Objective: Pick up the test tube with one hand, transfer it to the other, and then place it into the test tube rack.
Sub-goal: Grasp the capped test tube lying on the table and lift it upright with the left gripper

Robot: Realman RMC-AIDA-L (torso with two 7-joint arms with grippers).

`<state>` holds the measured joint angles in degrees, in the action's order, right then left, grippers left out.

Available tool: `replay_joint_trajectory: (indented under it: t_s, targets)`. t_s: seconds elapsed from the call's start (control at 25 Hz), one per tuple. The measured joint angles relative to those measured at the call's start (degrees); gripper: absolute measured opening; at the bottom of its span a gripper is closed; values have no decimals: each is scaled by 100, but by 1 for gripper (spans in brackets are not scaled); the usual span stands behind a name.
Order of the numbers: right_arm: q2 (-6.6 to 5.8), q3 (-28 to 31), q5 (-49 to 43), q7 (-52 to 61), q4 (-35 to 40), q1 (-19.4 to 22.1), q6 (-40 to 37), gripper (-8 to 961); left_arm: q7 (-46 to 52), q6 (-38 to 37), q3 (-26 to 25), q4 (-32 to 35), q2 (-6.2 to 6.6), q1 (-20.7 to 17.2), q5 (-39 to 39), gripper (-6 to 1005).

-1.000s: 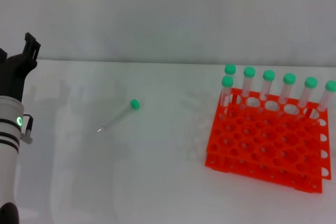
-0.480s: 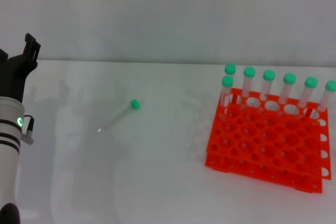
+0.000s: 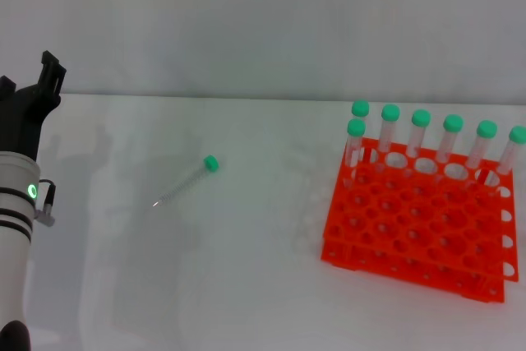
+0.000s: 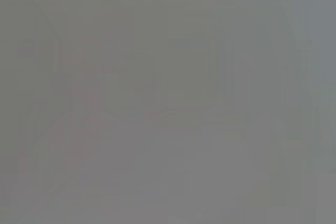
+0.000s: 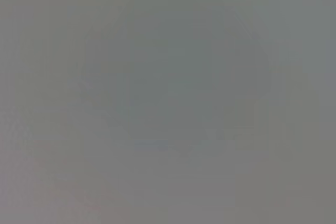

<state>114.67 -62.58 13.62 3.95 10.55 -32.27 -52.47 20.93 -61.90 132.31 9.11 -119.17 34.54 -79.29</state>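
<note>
The test tube (image 3: 184,182) lies on its side on the white table, left of centre. It is slim and clear, with its green cap (image 3: 210,163) toward the back right and its tip toward the front left. My left gripper (image 3: 29,103) is black and rises at the far left edge on a silver-white arm (image 3: 15,236) with a green light. It is well to the left of the tube and apart from it. The orange test tube rack (image 3: 415,223) stands at the right. My right gripper is out of view. Both wrist views show only flat grey.
Several green-capped tubes (image 3: 421,133) stand upright in the rack's back row. A pale wall (image 3: 263,22) runs behind the table's far edge. Bare white tabletop (image 3: 263,236) lies between the lying tube and the rack.
</note>
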Motion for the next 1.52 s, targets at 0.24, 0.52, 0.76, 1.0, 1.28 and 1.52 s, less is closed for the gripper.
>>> replay_joint_trajectory:
  t_s: [0.24, 0.52, 0.76, 1.0, 1.28, 1.52]
  targets:
    - [-6, 0, -10, 0, 0, 2, 0, 841, 306, -123, 6, -44, 28, -38, 338, 848]
    - [-6, -10, -32, 0, 0, 2, -1, 841, 597, -606, 5, -207, 67, -100, 962, 847]
    - [-5, -40, -38, 0, 10, 2, -6, 841, 1615, -823, 5, -377, 408, -138, 1862, 846]
    - [1, -48, -38, 0, 32, -24, -9, 840, 3520, -816, 4, -842, 914, -90, 2961, 844]
    - [2, -53, -35, 0, 47, -46, -9, 840, 5201, -906, 31, -1256, 1534, 170, 4501, 843]
    - [-2, -53, -33, 0, 53, -65, -9, 840, 7830, -1459, 1628, -2393, 1987, 970, 5349, 844]
